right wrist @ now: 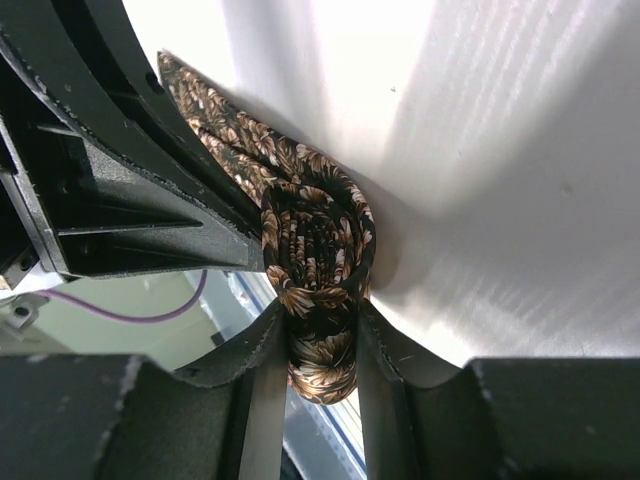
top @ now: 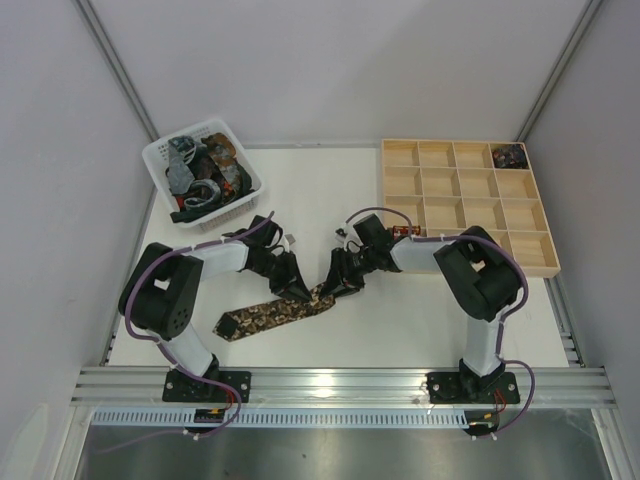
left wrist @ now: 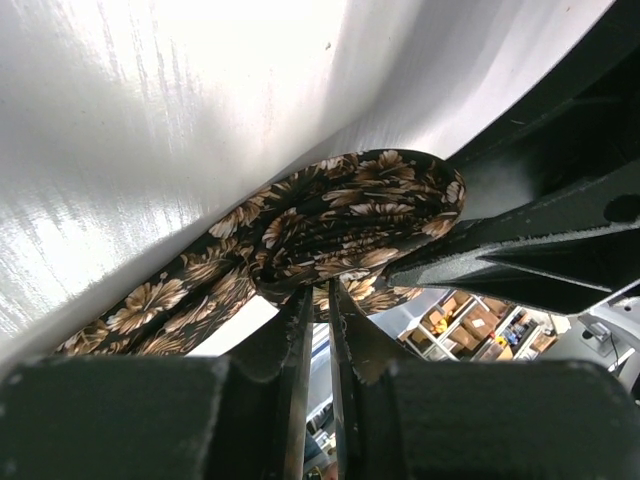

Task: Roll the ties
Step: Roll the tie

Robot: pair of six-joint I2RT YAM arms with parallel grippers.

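Note:
A dark brown tie with a tan floral print (top: 262, 317) lies on the white table, its wide pointed end at the left. Its right end is wound into a small roll (right wrist: 318, 240) between both grippers. My right gripper (right wrist: 320, 322) is shut on that roll, one finger on each side. In the left wrist view, the roll (left wrist: 345, 215) sits just beyond my left gripper (left wrist: 318, 292), whose narrow jaws pinch the fabric at its edge. In the top view, the left gripper (top: 298, 288) and right gripper (top: 336, 284) meet over the roll and hide it.
A white basket (top: 158, 152) at the back left holds several more ties. A wooden grid tray (top: 465, 146) stands at the back right, with a dark bundle (top: 510, 155) in its far corner compartment. A small red-and-silver object (top: 404, 231) lies in the tray.

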